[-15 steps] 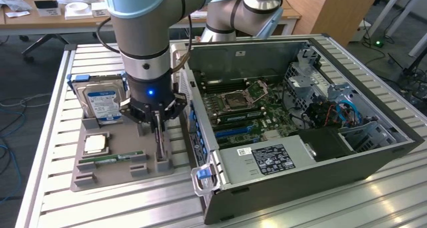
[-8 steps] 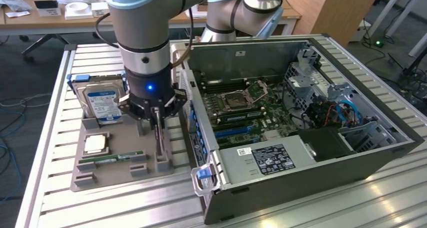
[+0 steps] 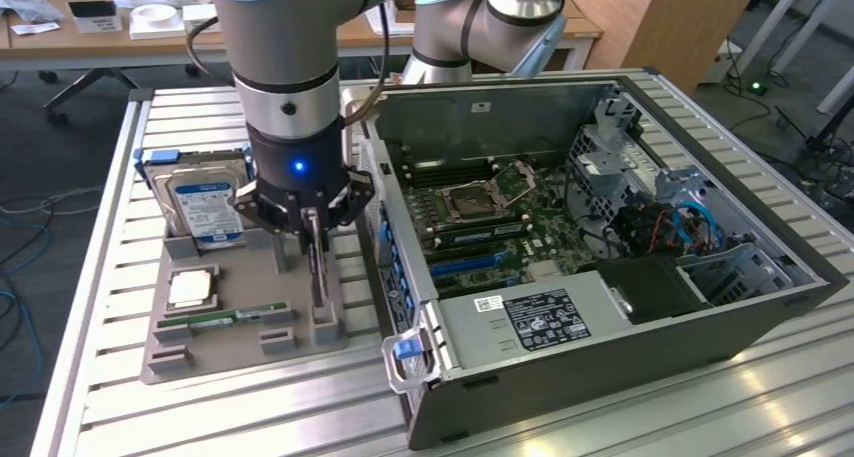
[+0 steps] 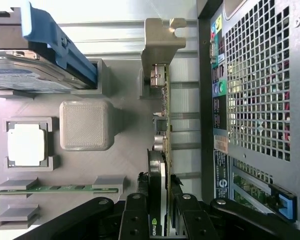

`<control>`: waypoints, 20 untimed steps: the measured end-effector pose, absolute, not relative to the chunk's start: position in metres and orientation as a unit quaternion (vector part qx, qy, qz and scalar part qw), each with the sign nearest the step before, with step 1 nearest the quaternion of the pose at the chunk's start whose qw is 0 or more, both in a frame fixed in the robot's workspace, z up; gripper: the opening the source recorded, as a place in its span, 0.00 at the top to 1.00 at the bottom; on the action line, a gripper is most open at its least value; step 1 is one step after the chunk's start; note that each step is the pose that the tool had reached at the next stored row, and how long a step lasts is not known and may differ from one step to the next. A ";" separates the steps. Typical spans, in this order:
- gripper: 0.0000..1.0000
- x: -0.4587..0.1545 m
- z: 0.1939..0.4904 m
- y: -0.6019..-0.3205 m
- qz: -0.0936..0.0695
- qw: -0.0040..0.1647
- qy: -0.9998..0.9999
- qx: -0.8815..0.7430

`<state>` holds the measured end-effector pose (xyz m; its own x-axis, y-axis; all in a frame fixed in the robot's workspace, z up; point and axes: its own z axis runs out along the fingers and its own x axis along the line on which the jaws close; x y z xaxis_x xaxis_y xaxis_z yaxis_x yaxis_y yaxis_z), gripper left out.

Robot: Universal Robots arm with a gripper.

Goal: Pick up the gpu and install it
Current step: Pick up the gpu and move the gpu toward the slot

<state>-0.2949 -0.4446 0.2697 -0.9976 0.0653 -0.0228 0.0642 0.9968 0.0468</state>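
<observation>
On the slatted surface (image 3: 200,417), the open computer case (image 3: 747,307) lies on its side at the exterior view's right, with the motherboard facing up so cards can go in from above. At lower left, a grey tray (image 3: 200,362) keeps parts in separate slots. The gpu (image 4: 157,175) stands there on edge, leaving both faces free to pinch. The gripper (image 4: 160,200) has its jaws narrowed onto those faces and seems to hold the card. The card's lower edge is hidden in the slot, and pad contact is hard to make out.

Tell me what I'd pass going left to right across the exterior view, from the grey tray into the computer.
hard drive → gpu → motherboard → blue cables
</observation>
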 end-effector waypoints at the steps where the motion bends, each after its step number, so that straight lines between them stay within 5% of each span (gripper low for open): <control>1: 0.73 -0.295 0.272 -0.445 0.023 0.012 0.999 0.032; 20: 0.73 -0.295 0.341 -0.445 0.023 0.012 0.999 0.032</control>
<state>-0.2949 -0.4446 0.3412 -0.9976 0.0653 -0.0229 0.0642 0.9968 0.0468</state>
